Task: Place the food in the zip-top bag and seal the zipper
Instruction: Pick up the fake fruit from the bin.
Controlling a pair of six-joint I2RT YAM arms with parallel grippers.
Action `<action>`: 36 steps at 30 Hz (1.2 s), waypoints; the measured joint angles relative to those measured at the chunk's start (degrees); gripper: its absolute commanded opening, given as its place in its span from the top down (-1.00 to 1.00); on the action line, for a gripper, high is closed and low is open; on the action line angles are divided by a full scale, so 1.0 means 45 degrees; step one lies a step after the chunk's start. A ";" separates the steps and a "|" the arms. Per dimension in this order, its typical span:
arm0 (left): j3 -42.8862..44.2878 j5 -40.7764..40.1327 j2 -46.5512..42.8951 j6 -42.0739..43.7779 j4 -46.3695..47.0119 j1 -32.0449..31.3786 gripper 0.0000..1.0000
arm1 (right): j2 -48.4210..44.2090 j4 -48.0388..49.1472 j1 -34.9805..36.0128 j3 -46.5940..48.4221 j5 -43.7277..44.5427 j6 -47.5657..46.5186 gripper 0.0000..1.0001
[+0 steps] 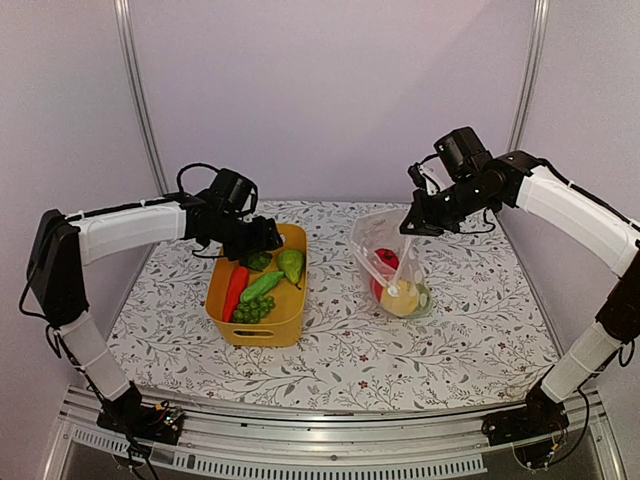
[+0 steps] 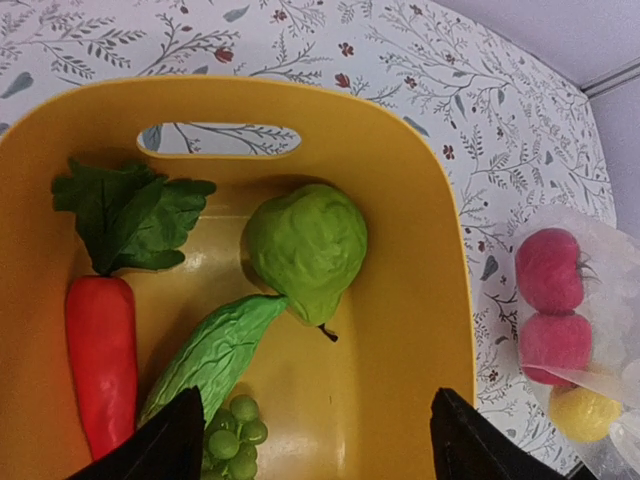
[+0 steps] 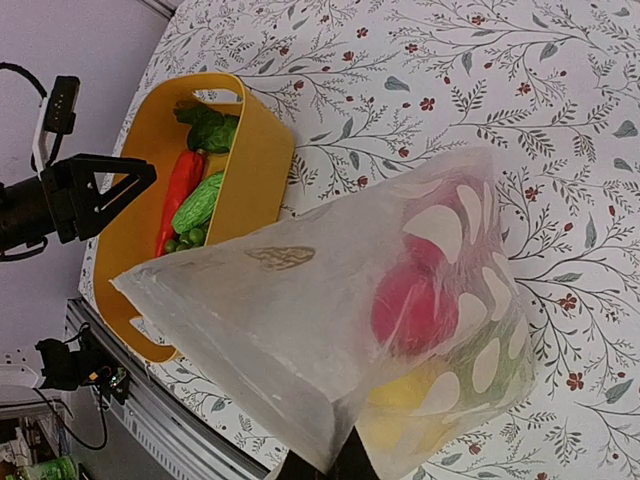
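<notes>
Loading is the step in hand, and it's half done. The left gripper hangs over the yellow plastic tub, jaws spread wide and empty, angled down into it. The arm reaches out low from its base, forearm nearly level and wrist bent downward.

Below it, waiting in the tub, lie the orange-red toy carrot, the leafy green lettuce, a plump green pear-shaped piece, the ridged green cucumber and the green bumpy cluster.

Across the table, the right gripper looks clenched on the top edge of the clear floppy plastic zip-top bag with white dots. It holds the mouth up while the bag's base rests on the flowered tablecloth. That arm arches high, elbow up, wrist angled down and inward.

Already inside the bag are red pieces and a yellow lemon-like piece.

Next, I'd judge, the left jaws must drop, close on one piece and carry it to the bag's mouth. The zipper itself I can't make out, and sealing looks far off.
</notes>
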 measured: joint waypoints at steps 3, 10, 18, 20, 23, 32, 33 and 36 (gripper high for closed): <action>0.0797 0.0374 0.0942 0.0039 -0.0155 0.0107 -0.57 | 0.0000 0.0121 0.0000 -0.0160 -0.0034 0.0015 1.00; 0.2433 0.0777 0.2783 0.0505 -0.0321 0.0335 -0.62 | -0.0058 0.0418 0.0000 -0.0486 -0.0044 0.0112 1.00; 0.3016 0.0835 0.3876 0.0806 -0.0476 0.0437 -0.63 | -0.0384 0.0525 0.0000 -0.0957 -0.0044 0.0248 1.00; 0.3094 0.0889 0.4090 0.0874 -0.0471 0.0452 -0.64 | -0.0442 0.0520 0.0000 -0.0967 -0.0044 0.0291 1.00; 0.3211 0.1020 0.4425 0.0967 -0.0471 0.0466 -0.68 | -0.0461 0.0520 0.0000 -0.0967 -0.0049 0.0364 1.00; 0.3944 0.1277 0.5688 0.1025 -0.0359 0.0510 -0.67 | -0.0461 0.0500 0.0000 -0.0962 -0.0049 0.0384 1.00; 0.4041 0.1350 0.5833 0.1020 -0.0325 0.0510 -0.64 | -0.0461 0.0500 0.0000 -0.0962 -0.0053 0.0384 1.00; 0.4148 0.1486 0.6188 0.1001 -0.0131 0.0510 -0.49 | -0.0466 0.0495 0.0000 -0.0962 -0.0053 0.0389 1.00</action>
